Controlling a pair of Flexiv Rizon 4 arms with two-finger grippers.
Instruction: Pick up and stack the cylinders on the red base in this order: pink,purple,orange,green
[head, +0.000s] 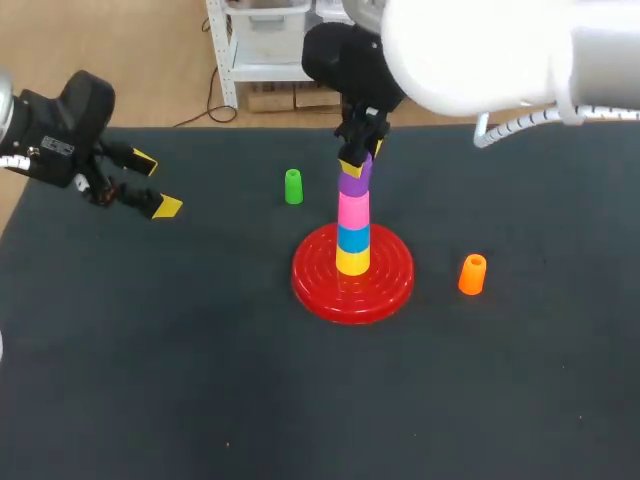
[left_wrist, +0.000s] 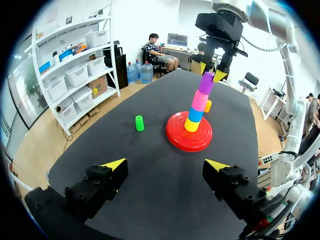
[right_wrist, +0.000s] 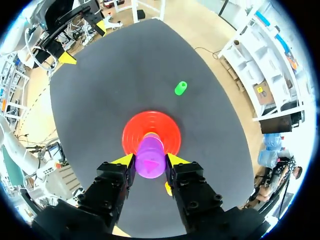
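Observation:
On the red base (head: 312, 285) stand a yellow, a blue and a pink cylinder (head: 353, 210). A purple cylinder (head: 355, 180) sits on top of the pink one, slightly tilted. My right gripper (head: 361, 163) comes down from above and is shut on it; in the right wrist view both yellow tips press the purple cylinder (right_wrist: 151, 159) from two sides. The green cylinder (head: 293, 187) stands left of the base, the orange cylinder (head: 472, 275) to its right. My left gripper (head: 150, 186) hangs open and empty at the far left, well away from the stack (left_wrist: 199, 101).
A dark mat (head: 200, 380) covers the table. The green cylinder (left_wrist: 139, 123) and the base (left_wrist: 189, 141) lie well ahead of my left gripper (left_wrist: 166, 165).

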